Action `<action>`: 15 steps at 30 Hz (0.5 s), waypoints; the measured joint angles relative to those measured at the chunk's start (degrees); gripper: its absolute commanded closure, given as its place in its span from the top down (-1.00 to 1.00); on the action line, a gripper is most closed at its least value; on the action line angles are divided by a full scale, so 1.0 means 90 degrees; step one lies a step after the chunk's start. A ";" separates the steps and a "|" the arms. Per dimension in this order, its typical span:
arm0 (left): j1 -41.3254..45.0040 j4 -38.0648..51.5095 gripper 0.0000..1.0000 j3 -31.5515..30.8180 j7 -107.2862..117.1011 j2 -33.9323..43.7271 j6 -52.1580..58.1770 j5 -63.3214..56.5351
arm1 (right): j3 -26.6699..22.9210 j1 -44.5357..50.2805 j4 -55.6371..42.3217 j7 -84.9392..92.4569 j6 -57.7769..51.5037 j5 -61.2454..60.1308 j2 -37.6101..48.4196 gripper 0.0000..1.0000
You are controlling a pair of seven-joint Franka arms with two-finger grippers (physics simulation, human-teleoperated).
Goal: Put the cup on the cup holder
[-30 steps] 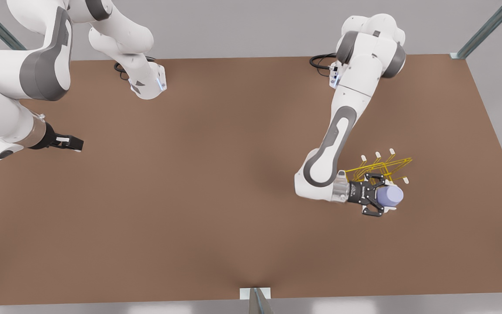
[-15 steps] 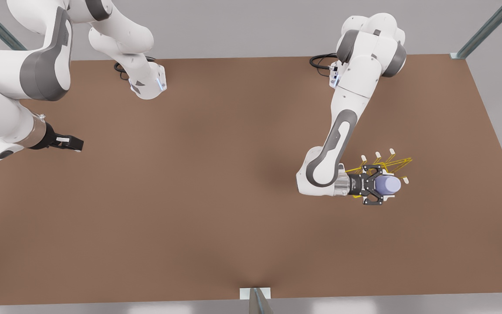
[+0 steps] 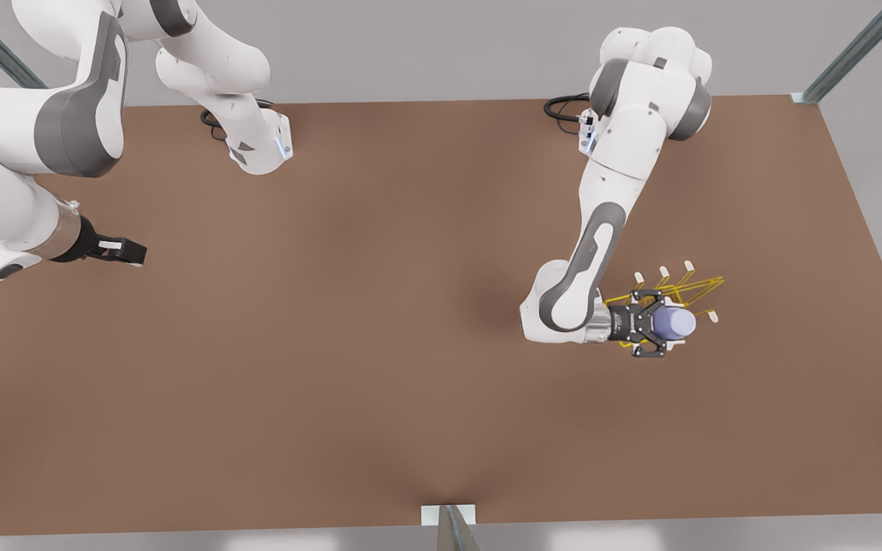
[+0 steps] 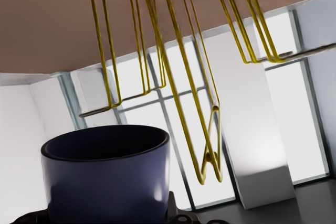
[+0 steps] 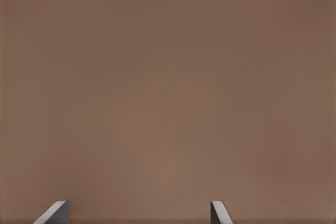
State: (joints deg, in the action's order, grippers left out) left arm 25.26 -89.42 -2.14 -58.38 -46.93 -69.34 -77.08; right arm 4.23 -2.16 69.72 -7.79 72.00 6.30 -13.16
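While the right pincer (image 3: 135, 251) is being kept spread wide, well apart from the cup holder (image 3: 678, 291), the cup (image 3: 674, 324) is being gripped by the left pincer (image 3: 659, 325) over the holder's prongs.

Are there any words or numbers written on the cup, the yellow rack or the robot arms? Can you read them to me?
No readable text anywhere.
The cup, held in the left gripper: plain, no writing.
The cup holder: bare yellow wire, no label.
The left gripper's black body has a tiny pale mark, too small to read.
The right gripper, waiting at the front view's left: no lettering I can make out.
The table: plain brown.
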 measured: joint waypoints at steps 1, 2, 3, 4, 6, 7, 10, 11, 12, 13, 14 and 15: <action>-0.0002 -0.0005 0.20 0.0000 0.0039 -0.0033 -0.0012 0.0015 | -0.0001 -0.0001 0.0000 0.0000 0.0000 0.0001 0.0000 1.00; -0.0003 -0.0007 0.20 0.0000 0.0081 -0.0066 -0.0025 0.0025 | -0.0001 0.0001 0.0000 0.0000 0.0000 0.0000 0.0000 1.00; -0.0026 -0.0008 0.20 -0.0001 0.0123 -0.0090 -0.0043 0.0033 | -0.0001 0.0004 0.0000 0.0000 0.0000 0.0001 0.0000 1.00; -0.0053 -0.0013 0.21 0.0000 0.0166 -0.0102 -0.0060 0.0039 | -0.0001 0.0005 0.0000 -0.0001 0.0000 0.0002 0.0000 1.00; -0.0075 -0.0017 0.90 0.0000 0.0246 -0.0116 -0.0085 0.0049 | -0.0001 0.0006 0.0000 -0.0001 0.0000 0.0003 0.0000 1.00; -0.0079 -0.0018 1.00 0.0001 0.0284 -0.0118 -0.0084 0.0057 | -0.0001 0.0006 0.0000 -0.0001 0.0000 0.0003 0.0000 1.00; -0.0081 -0.0018 1.00 0.0002 0.0386 -0.0117 -0.0080 0.0070 | -0.0001 0.0006 0.0000 -0.0001 0.0000 0.0005 0.0000 1.00; -0.0078 -0.0018 1.00 0.0002 0.0417 -0.0116 -0.0076 0.0072 | -0.0001 0.0006 0.0000 -0.0001 0.0000 0.0005 0.0000 1.00; -0.0074 -0.0018 1.00 0.0002 0.0445 -0.0116 -0.0070 0.0074 | 0.0000 0.0009 0.0000 -0.0001 0.0000 0.0008 0.0000 1.00; -0.0067 -0.0014 1.00 0.0002 0.0472 -0.0112 -0.0065 0.0075 | 0.0000 0.0013 0.0000 -0.0001 0.0000 0.0010 0.0000 1.00; -0.0060 -0.0006 1.00 0.0001 0.0494 -0.0099 -0.0057 0.0076 | 0.0002 0.0015 0.0000 -0.0001 0.0000 0.0011 0.0000 1.00; -0.0064 0.0061 1.00 -0.0004 0.0509 -0.0065 -0.0051 0.0076 | 0.0000 0.0017 0.0000 -0.0001 0.0000 0.0012 0.0000 1.00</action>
State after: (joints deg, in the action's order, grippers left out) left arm 24.68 -88.87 -2.17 -53.80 -47.51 -69.80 -76.39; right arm 4.23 -2.01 69.72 -7.80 72.00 6.41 -13.16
